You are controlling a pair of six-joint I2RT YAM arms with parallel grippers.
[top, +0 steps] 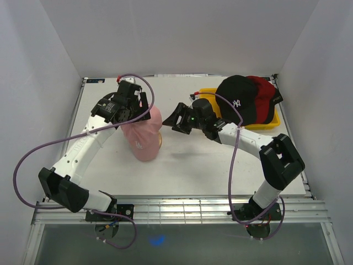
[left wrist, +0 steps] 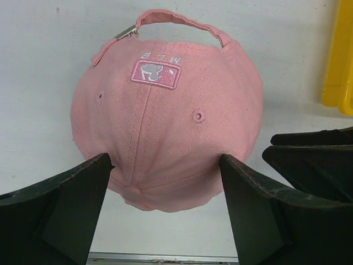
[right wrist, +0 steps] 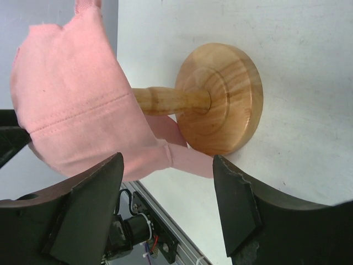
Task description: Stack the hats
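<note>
the pink twill baseball cap [top: 144,138] sits crown-up on the turned wooden stand [right wrist: 220,99] at the middle-left of the white table [top: 220,165]. its long axis runs from the far edge to the near edge. the back panel, with an embroidered patch and a fabric strap [left wrist: 176,19] closed by a metal buckle, faces the far edge, under the left gripper. the front end faces the near edge. the cloth is soft, lined with stitched seams and dotted with small eyelets. the stand is smooth pale wood, a round disc foot under a slim stem. the left gripper hangs over the crown, its black wedge fingers [left wrist: 66,210] spread wide on either side of the dome; whether they touch it i cannot tell. the right gripper [right wrist: 168,165] faces the cap from the right, low beside the stand, its fingers also held wide apart with nothing pinched. well apart at the far right, a black cap with a white ny logo [top: 237,99] lies on a red cap [top: 266,88] in the shallow yellow plastic tray [top: 274,120]; which way their brims point i cannot tell.
</note>
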